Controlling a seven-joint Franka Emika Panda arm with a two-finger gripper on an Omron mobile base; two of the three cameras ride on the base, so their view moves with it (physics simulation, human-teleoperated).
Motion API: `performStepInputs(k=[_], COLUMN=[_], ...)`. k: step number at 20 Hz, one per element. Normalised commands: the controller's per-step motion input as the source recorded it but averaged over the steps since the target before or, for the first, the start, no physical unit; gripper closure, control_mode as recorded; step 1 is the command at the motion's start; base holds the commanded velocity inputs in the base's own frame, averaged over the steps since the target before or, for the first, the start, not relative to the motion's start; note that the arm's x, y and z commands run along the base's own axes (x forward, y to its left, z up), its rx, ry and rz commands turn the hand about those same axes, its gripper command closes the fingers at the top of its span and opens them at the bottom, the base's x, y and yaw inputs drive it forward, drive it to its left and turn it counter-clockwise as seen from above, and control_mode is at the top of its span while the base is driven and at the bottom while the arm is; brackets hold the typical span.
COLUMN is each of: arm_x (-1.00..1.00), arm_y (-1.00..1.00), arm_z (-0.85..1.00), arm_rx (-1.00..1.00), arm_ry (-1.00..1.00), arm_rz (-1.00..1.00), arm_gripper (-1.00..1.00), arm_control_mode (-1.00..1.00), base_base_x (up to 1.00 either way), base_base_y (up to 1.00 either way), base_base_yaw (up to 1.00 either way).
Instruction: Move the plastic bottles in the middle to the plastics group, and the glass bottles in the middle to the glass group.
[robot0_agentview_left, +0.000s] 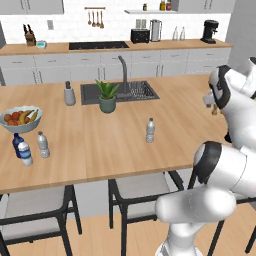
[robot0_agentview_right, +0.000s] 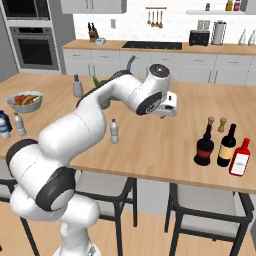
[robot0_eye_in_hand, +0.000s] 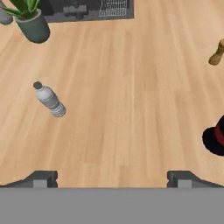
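We judge the remaining plastic bottle light, smooth and easily tipped; grip it mid-body. The end effector is spread, empty, above the tabletop.

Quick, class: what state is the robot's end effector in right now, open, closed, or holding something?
End effector: open, jaws spread wide above the bare wooden counter, holding nothing.

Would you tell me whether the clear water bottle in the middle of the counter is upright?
Upright: the water bottle stands on its base, cap up, apart from the other things on the counter.
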Motion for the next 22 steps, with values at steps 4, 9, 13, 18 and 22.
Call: performStepInputs(k=[4, 9, 13, 18, 22], arm_x=[0.00, 0.10, 0.07, 0.30, 0.59], arm_y=[1.00, 0.87, 0.36, 0.07, 0.21], arm_z=[0.06, -0.07, -0.33, -0.22, 0.02], arm_rx=[0.00, -0.01, 0.00, 0.00, 0.00], arm_ry=[0.35, 0.06, -0.22, -0.21, 0.17], arm_rz=[0.44, 0.18, 0.00, -0.19, -0.36], arm_gripper=[-1.00, -1.00, -1.00, -1.00, -1.00], arm_control_mode=[-1.00, -1.00, -1.00, -1.00, -1.00], base_base_x=[0.00, 0.00, 0.00, 0.00, 0.00], base_base_y=[0.00, 0.00, 0.00, 0.00, 0.00], base_base_yaw=[0.00, 0.00, 0.00, 0.00, 0.00])
